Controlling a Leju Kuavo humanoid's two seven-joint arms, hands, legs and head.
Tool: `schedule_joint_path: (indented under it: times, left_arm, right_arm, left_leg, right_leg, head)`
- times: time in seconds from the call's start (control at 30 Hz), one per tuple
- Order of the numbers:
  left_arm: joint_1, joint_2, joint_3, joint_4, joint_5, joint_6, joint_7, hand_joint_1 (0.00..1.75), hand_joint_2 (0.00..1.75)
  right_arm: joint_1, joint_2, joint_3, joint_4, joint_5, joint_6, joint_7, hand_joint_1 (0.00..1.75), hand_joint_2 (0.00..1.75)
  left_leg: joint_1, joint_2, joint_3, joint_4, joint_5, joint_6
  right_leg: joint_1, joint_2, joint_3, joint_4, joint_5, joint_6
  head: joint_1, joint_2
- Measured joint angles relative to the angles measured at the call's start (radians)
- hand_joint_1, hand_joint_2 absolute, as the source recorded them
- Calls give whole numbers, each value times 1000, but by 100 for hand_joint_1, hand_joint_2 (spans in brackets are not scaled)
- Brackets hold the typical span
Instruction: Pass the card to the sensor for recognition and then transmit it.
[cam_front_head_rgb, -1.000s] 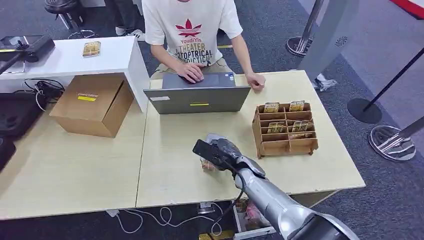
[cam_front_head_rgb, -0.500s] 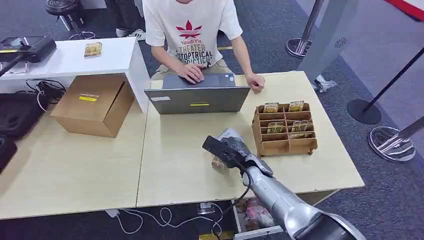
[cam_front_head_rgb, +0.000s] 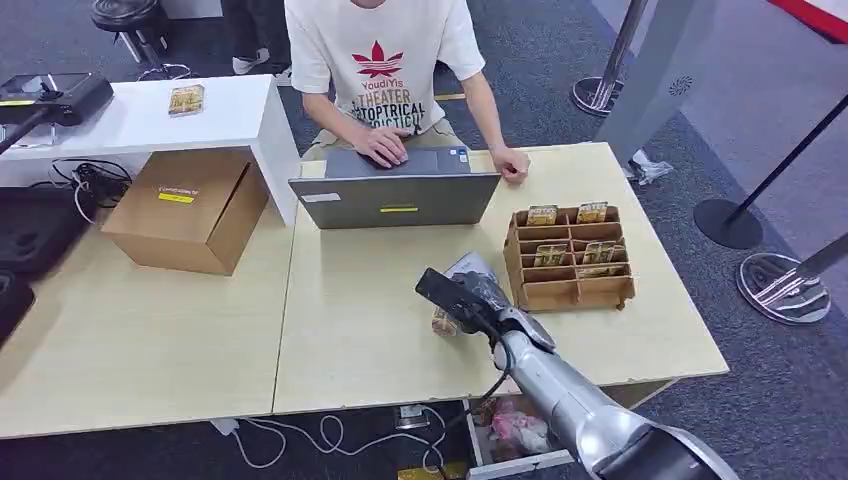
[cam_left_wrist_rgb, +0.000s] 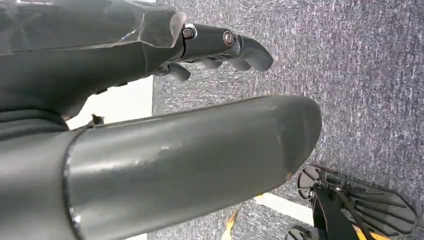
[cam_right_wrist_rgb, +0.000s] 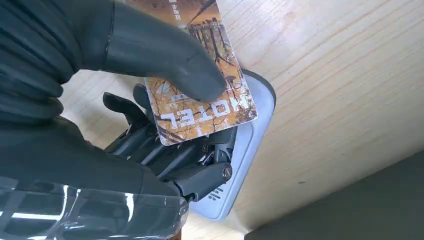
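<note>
The right hand (cam_right_wrist_rgb: 150, 100) is pinching the hotel card (cam_right_wrist_rgb: 200, 100) between thumb and fingers, directly over the grey sensor (cam_right_wrist_rgb: 250, 150).

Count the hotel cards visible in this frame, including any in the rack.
6: one held in the right hand as card, four in the wooden rack compartments, one on the white shelf. More may sit hidden deeper in the rack.

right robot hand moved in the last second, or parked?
Yes. In the head view the right robot hand, holding the card, has shifted rightward across the table, closing on the wooden card rack it earlier sat farther from.
</note>
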Motion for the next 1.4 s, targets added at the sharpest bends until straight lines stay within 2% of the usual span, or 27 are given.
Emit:
schedule_joint_path:
  times: [0.17,0.53,0.9,1.13,1.4]
  left_arm:
    - [0,0,0,0,4,1,0,0,0]
    - [0,-1,0,0,14,2,-7,0,0]
    - [1,-6,1,0,32,16,1,0,0]
    - [1,-5,9,0,60,18,26,0,0]
    - [4,-11,21,0,74,32,23,0,0]
  right_arm:
    - [2,-2,-2,0,2,-1,-21,175,175]
    - [33,-2,-2,-36,10,11,-134,175,175]
    - [49,-1,0,-76,10,31,-145,175,175]
    - [30,24,9,-83,19,58,-147,175,175]
    - [-7,47,20,-105,1,63,-188,175,175]
  left_leg:
    - [0,0,0,0,0,0]
    - [0,1,-1,0,0,0]
    - [0,0,-5,0,0,0]
    - [0,0,-6,0,0,0]
    - [0,0,-6,0,0,0]
  right_leg:
    - [0,0,2,0,0,0]
    - [0,0,1,0,0,0]
    - [0,0,-2,1,0,0]
    - [0,0,-3,1,0,0]
    - [0,0,-3,1,0,0]
  head:
    - [0,0]
    - [0,0]
    - [0,0]
    - [0,0]
    - [0,0]
